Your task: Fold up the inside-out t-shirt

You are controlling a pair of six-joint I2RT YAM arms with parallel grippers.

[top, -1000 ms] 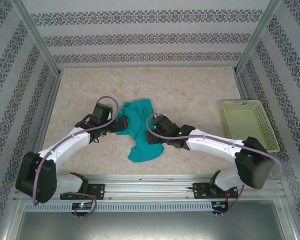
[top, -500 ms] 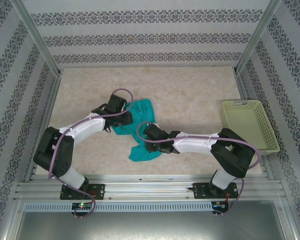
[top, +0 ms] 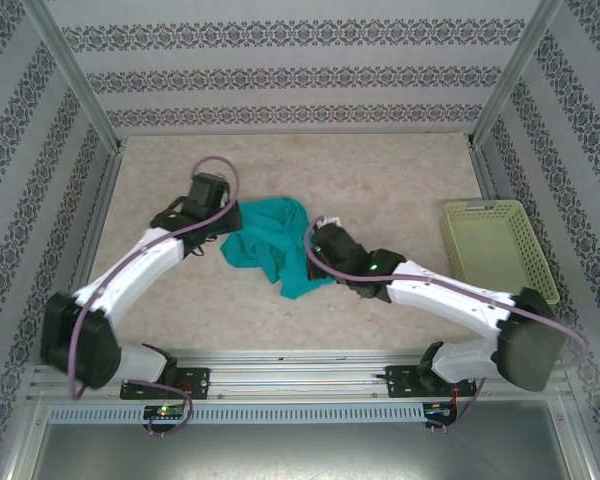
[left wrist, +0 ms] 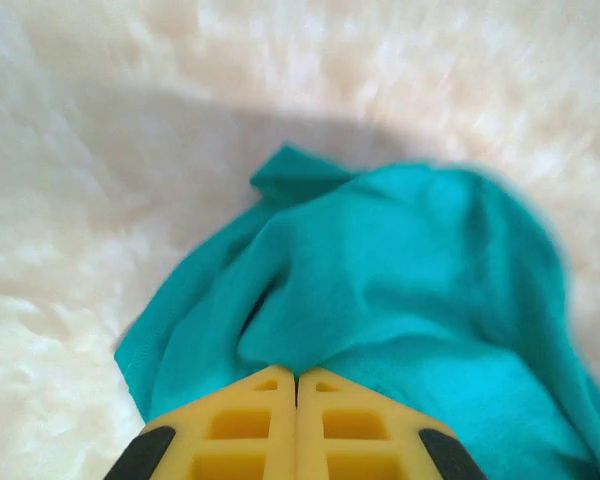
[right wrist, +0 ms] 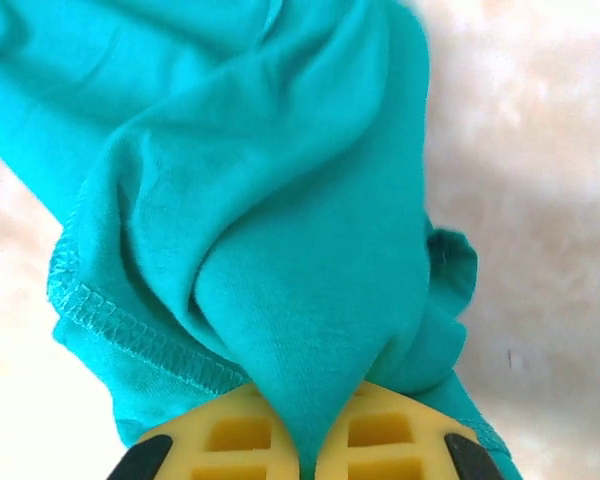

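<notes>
Left claw (left wrist: 297,380), right claw (right wrist: 307,432): t-shirt (top: 270,242) between

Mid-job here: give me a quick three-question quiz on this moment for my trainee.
1. True or false: the t-shirt lies flat and fully spread.
2. The right gripper is: A open above the cloth; B shut on the t-shirt; C resting on bare table.
3. Fill in: the basket sits on the robot's ___ side.
Key: 1 false; 2 B; 3 right.
</notes>
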